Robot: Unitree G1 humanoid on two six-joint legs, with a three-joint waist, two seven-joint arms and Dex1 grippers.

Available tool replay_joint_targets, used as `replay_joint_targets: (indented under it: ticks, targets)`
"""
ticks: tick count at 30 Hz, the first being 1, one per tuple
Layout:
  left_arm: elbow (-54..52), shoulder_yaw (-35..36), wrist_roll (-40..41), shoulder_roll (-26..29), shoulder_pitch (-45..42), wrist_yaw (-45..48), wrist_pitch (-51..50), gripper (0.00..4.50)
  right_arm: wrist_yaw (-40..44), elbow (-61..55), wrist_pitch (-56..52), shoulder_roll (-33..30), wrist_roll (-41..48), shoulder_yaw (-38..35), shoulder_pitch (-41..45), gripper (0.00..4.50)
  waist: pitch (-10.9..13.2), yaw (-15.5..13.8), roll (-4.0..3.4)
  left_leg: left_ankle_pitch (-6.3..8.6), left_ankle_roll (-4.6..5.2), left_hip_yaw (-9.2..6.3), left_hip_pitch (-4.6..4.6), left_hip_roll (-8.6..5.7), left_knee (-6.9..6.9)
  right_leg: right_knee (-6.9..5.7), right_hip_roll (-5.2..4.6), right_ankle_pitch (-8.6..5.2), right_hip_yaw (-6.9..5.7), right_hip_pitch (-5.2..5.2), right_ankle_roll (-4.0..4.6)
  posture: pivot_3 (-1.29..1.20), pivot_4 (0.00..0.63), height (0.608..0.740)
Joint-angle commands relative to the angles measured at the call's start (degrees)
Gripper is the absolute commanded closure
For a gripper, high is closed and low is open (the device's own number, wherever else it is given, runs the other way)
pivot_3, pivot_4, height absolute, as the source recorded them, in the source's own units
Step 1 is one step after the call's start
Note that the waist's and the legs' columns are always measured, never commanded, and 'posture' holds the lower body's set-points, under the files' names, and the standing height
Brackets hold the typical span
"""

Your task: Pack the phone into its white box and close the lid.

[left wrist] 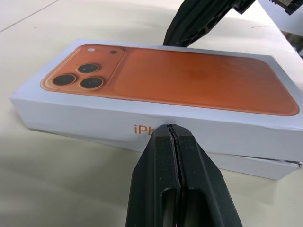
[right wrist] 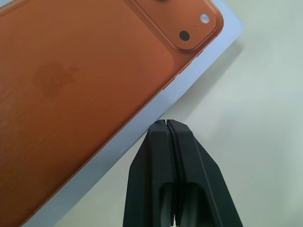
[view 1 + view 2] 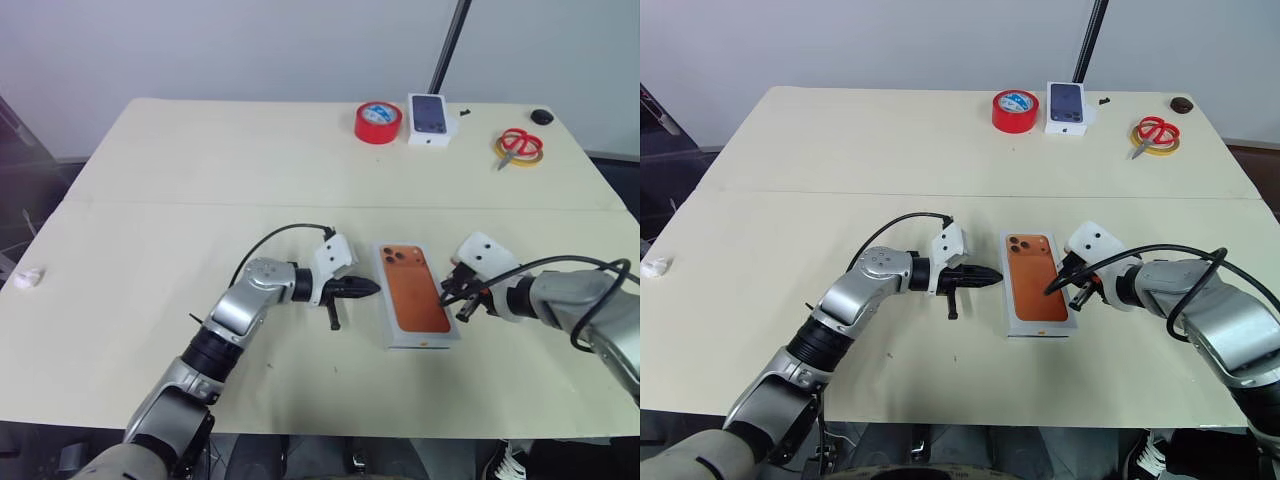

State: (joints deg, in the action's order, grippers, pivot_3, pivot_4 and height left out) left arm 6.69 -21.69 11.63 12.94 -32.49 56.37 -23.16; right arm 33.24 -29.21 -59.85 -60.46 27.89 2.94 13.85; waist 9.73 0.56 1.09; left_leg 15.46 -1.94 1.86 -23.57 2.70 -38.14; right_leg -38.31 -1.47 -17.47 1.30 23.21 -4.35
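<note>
Here the white box (image 3: 417, 297) lies flat near the front edge of the pale worktop (image 3: 200, 180), its lid on and bearing a full-size picture of the copper-orange phone back with three lenses; the phone itself is presumably inside, though nothing of it can be seen directly. In the left wrist view the lid seems to sit slightly askew over the base, a white edge of the base showing beneath it; that reading is uncertain. The left end effector (image 3: 368, 288) has its two black fingers pressed together on nothing, its tip just beside the box's left long side; the right end effector (image 3: 446, 293) is likewise closed and empty, its tip at the box's right long side. Well apart, along the far edge, stand a red tape roll (image 3: 378, 122), a small white carton (image 3: 431, 119) and red-handled scissors (image 3: 519, 146).
</note>
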Motion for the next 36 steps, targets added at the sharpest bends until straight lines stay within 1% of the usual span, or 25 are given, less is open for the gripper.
replay_joint_targets:
  ticks: [1, 17, 24, 27, 31, 34, 36]
  targets:
    - [-1.4, -0.7, -0.1, -0.6, -1.1, 0.8, 1.2, 4.5, 0.8, -2.7, -0.1, -0.3, -0.4, -2.4, -0.6, 4.47, 0.0, 0.0, 0.0, 0.0, 0.0, 0.0, 0.0, 0.0, 0.0, 0.0, 0.0, 0.0, 0.0, 0.0, 0.0, 0.0, 0.15, 0.732]
    - [-2.7, -1.7, -0.5, 0.6, -0.5, 3.0, 0.3, 4.5, 2.8, -7.6, -3.0, -0.3, 0.8, -5.2, -3.1, 4.47, 0.0, 0.0, 0.0, 0.0, 0.0, -0.02, 0.0, 0.0, 0.0, -0.01, 0.01, 0.0, -0.01, -0.01, 0.0, 0.0, 0.15, 0.732]
    - [-1.6, -2.3, -1.6, 1.0, -0.5, 2.8, 0.9, 4.5, 2.9, -8.1, -2.5, -0.9, -0.8, -4.7, -4.8, 4.47, 0.0, 0.0, 0.0, 0.0, 0.0, -0.02, 0.02, -0.01, -0.01, -0.01, 0.01, 0.0, -0.01, -0.03, 0.0, 0.0, 0.15, 0.732]
    - [-1.2, -1.4, -1.4, 0.9, -0.5, 2.1, 1.0, 4.5, 4.0, -7.7, -1.3, -2.0, -1.5, -5.7, -5.3, 4.47, 0.0, 0.0, 0.0, 0.0, 0.0, -0.02, 0.02, -0.01, -0.01, -0.01, 0.01, 0.0, -0.01, -0.03, 0.0, 0.0, 0.15, 0.732]
    - [-0.8, 2.6, 1.3, 0.0, -2.0, 0.7, -0.3, 4.5, 7.9, -6.5, 0.9, -3.8, 0.2, -10.8, -6.0, 4.47, 0.0, -0.1, 0.0, 0.0, 0.0, -0.02, 0.02, -0.01, -0.02, -0.01, 0.01, 0.0, -0.01, -0.03, 0.0, 0.0, 0.15, 0.732]
    - [-0.3, 5.7, 3.6, -1.7, -3.7, -0.8, -1.8, 4.5, 12.5, -7.4, 2.5, -5.1, 2.2, -15.3, -8.0, 4.47, 0.0, -0.2, 0.0, 0.0, 0.0, -0.03, 0.02, -0.02, -0.03, -0.01, 0.01, 0.0, -0.03, -0.04, 0.0, 0.0, 0.15, 0.732]
    - [0.5, 6.4, 3.9, -2.8, -4.9, -1.7, -2.1, 4.5, 14.9, -8.2, 3.8, -5.6, 2.9, -17.2, -9.9, 4.47, 0.0, -0.2, 0.0, 0.0, 0.0, -0.04, 0.03, -0.03, -0.04, -0.01, 0.01, 0.0, -0.03, -0.08, -0.01, 0.0, 0.15, 0.732]
